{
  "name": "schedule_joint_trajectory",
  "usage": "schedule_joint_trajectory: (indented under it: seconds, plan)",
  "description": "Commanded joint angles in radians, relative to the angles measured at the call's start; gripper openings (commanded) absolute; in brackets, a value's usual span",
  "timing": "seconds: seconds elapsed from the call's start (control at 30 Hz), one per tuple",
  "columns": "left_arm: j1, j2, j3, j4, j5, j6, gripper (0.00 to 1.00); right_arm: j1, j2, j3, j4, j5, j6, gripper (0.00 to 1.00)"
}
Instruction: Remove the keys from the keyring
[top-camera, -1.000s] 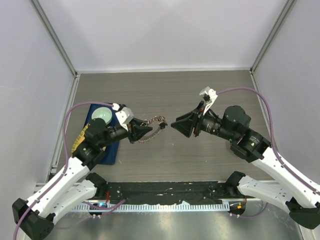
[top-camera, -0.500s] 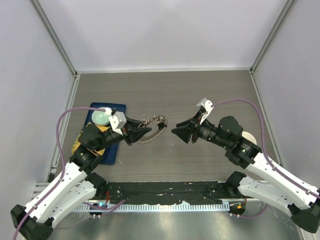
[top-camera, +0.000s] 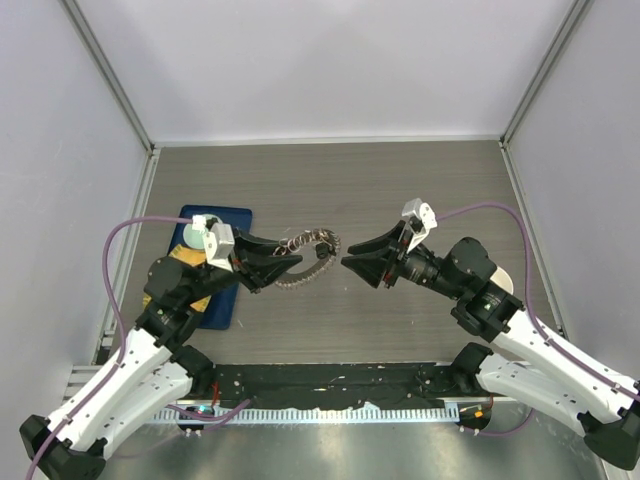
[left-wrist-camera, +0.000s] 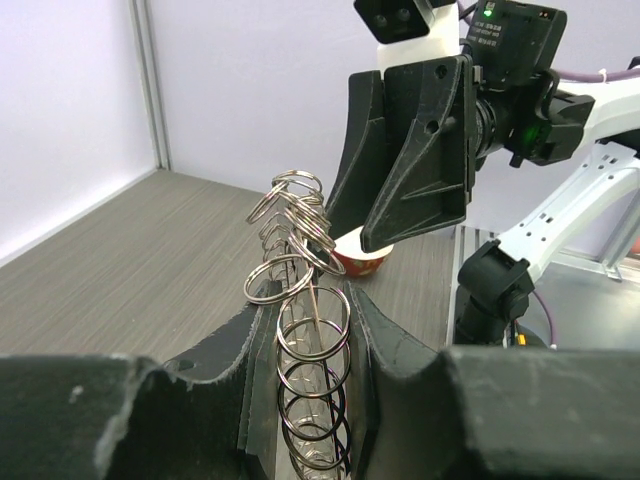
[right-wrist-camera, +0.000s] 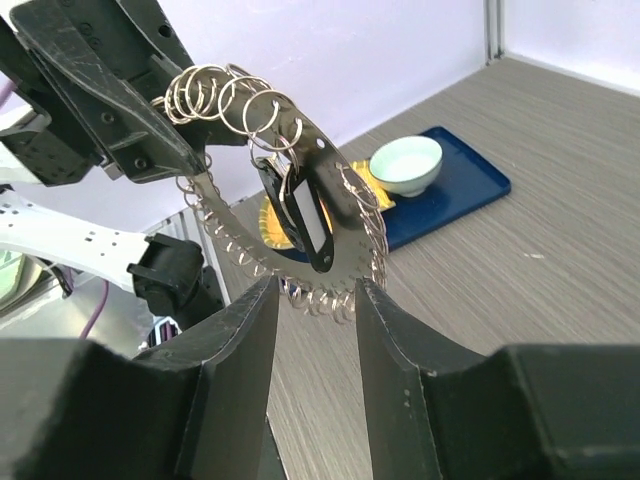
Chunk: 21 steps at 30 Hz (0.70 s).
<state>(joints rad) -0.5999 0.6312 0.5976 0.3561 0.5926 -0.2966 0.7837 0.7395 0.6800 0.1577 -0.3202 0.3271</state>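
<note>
My left gripper (top-camera: 283, 264) is shut on the keyring (top-camera: 312, 246), a grey ring fringed with many small split rings, and holds it above the table. In the left wrist view the ring (left-wrist-camera: 303, 300) stands upright between the fingers. My right gripper (top-camera: 347, 262) is open and empty, facing the ring's free end from the right, a short gap away. In the right wrist view the keyring (right-wrist-camera: 225, 255) hangs just ahead of the open gripper (right-wrist-camera: 312, 290). The keys (right-wrist-camera: 305, 215), black with a pale silver face, dangle inside the ring.
A blue tray (top-camera: 228, 218) with a pale round dish (top-camera: 196, 234) lies at the left, under my left arm. A yellow object (right-wrist-camera: 268, 222) sits beside it. A red cup (left-wrist-camera: 362, 262) stands on the table at the right, near my right arm.
My left wrist has risen and turned a little, still holding the keyring. My right gripper has stayed open and dropped slightly toward the ring's end.
</note>
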Motion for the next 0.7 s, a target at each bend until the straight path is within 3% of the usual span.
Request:
schedule_joint_trajectory:
  seconds: [0.0,0.37,0.67]
  plan:
    - [-0.001,-0.030,0.002,0.110,0.003,-0.038,0.00,0.008,-0.012,0.012,0.123,-0.040,-0.013,0.43]
    - [-0.001,-0.039,-0.010,0.122,-0.037,-0.065,0.00,0.072,0.064,0.088,0.071,0.059,-0.075,0.36]
    - [-0.001,-0.036,-0.012,0.122,-0.053,-0.078,0.00,0.183,0.113,0.144,-0.003,0.279,-0.194,0.34]
